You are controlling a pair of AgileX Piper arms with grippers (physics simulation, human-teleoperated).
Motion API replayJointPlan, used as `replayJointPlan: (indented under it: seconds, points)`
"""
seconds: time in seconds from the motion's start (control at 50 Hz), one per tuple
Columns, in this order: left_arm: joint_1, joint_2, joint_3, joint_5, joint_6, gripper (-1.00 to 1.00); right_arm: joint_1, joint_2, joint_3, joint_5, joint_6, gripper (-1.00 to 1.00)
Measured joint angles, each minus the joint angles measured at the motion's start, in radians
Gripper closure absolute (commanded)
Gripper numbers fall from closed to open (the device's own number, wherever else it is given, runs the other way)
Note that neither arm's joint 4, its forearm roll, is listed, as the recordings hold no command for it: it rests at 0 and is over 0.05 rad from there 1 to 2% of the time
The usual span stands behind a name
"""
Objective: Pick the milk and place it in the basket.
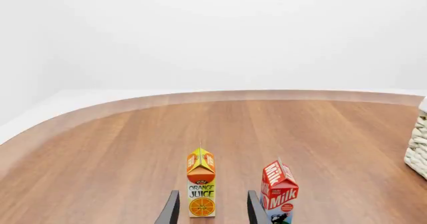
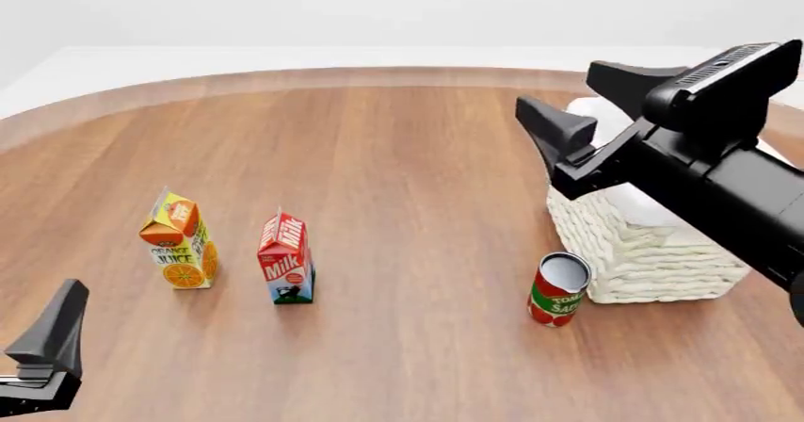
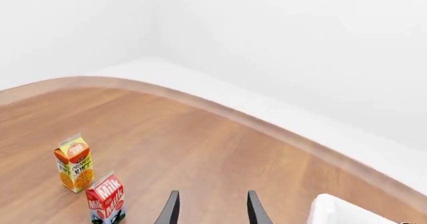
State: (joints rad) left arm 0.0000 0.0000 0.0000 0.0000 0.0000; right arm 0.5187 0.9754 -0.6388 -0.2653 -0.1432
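Note:
The milk point(image 2: 285, 257) is a small red gable-top carton standing upright on the wooden table, right of the orange juice carton point(image 2: 177, 241). The cream wicker basket point(image 2: 641, 243) stands at the right, partly hidden by my right arm. My right gripper point(image 2: 559, 92) is open and empty, held high over the basket's left side. My left gripper point(image 2: 51, 347) is low at the near left corner, well short of the cartons. In the left wrist view it point(image 1: 212, 211) is open, with the milk point(image 1: 279, 191) just beyond one finger. The right wrist view shows the milk point(image 3: 106, 199) far off.
A red tomato-sauce can point(image 2: 558, 289) stands upright just in front of the basket's near-left corner. In the left wrist view the juice carton point(image 1: 201, 184) stands between the fingers' line of sight, and the basket's edge point(image 1: 419, 149) shows at the side. The table's curved far edge point(image 2: 377, 75) meets a white wall.

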Motion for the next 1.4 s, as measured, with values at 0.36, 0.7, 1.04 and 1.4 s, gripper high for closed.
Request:
replayJointPlan:
  seconds: [0.36,0.7,1.04,1.4]
  points:
    - [0.000,0.000,0.000,0.000,0.000,-1.00,0.091,0.160,-0.190,0.059,-0.037,-1.00]
    - [0.000,0.000,0.000,0.000,0.000,-1.00,0.161,0.307,-0.376,0.122,-0.077,-1.00]
    - [0.000,0.000,0.000,0.000,0.000,-1.00,0.207,0.437,-0.522,0.171,-0.120,-1.00]
    - [0.000,0.000,0.000,0.000,0.000,-1.00,0.253,0.566,-0.647,0.227,-0.175,-1.00]
